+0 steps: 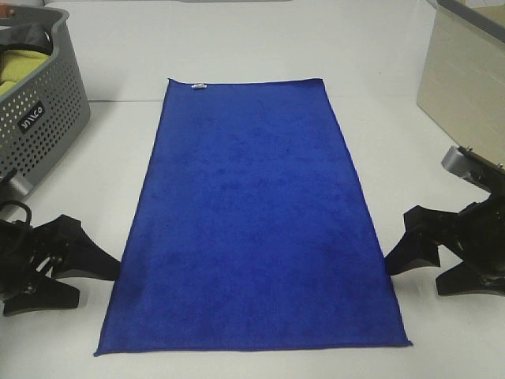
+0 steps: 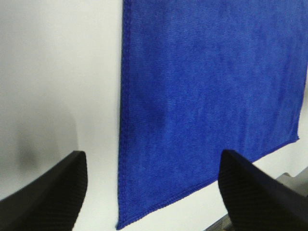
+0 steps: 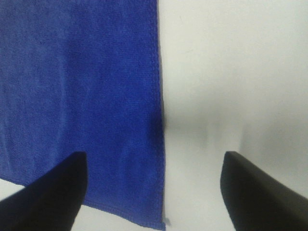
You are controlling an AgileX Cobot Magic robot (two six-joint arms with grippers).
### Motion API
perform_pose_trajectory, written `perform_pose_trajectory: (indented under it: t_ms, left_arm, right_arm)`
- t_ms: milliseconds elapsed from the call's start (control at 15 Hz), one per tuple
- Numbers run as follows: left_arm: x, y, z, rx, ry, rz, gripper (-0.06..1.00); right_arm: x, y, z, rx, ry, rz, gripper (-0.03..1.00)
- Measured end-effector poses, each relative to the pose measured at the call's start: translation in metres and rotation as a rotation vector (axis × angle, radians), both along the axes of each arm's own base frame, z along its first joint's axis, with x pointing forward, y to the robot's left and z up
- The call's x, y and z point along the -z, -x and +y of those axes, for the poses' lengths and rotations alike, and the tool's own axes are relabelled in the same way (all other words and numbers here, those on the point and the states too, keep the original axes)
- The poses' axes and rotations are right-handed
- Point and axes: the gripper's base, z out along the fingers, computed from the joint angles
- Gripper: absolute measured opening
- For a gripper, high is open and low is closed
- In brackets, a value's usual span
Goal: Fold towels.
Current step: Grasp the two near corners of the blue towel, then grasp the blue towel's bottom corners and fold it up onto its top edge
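Observation:
The royal-blue towel [image 1: 252, 221] lies spread flat on the white table, long side running away from me, with its small white tag [image 1: 200, 85] on the far short edge. My left gripper [image 1: 91, 284] is open and empty at the towel's near left edge, low over the table. In the left wrist view the towel's hem and near corner [image 2: 211, 96] lie between the open fingers [image 2: 53, 192]. My right gripper [image 1: 414, 278] is open and empty at the near right edge. In the right wrist view the towel's edge [image 3: 77, 86] lies between the spread fingers [image 3: 260, 192].
A grey perforated basket [image 1: 39, 118] stands at the far left with a yellow-green cloth [image 1: 20, 67] inside. A beige box [image 1: 461, 87] stands at the far right. Bare white table [image 1: 95, 181] flanks the towel.

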Motion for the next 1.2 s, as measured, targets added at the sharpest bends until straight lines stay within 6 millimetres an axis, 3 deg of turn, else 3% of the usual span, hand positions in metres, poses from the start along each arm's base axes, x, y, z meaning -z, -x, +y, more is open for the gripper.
perform_pose_trajectory:
  t_ms: [267,467,867,1000,1200]
  left_arm:
    - [0.008,0.001,-0.019,0.030,-0.094,-0.014,0.72]
    - [0.008,0.000,-0.033,0.022,-0.122,-0.036,0.72]
    - [0.021,-0.015,-0.048,0.037,0.007,0.027,0.68]
    - [0.025,-0.020,-0.051,0.043,0.032,0.042,0.56]
    - [0.031,-0.021,-0.048,0.039,-0.018,0.044,0.19]
  right_arm:
    - [0.011,0.001,0.002,-0.006,-0.020,0.059,0.73]
    - [0.021,0.001,0.023,-0.045,-0.012,0.071,0.72]
    - [0.036,-0.006,0.035,0.030,-0.093,0.123,0.64]
    - [0.037,-0.006,0.035,0.026,-0.099,0.125,0.56]
    - [0.042,-0.006,0.033,0.014,-0.069,0.120,0.22]
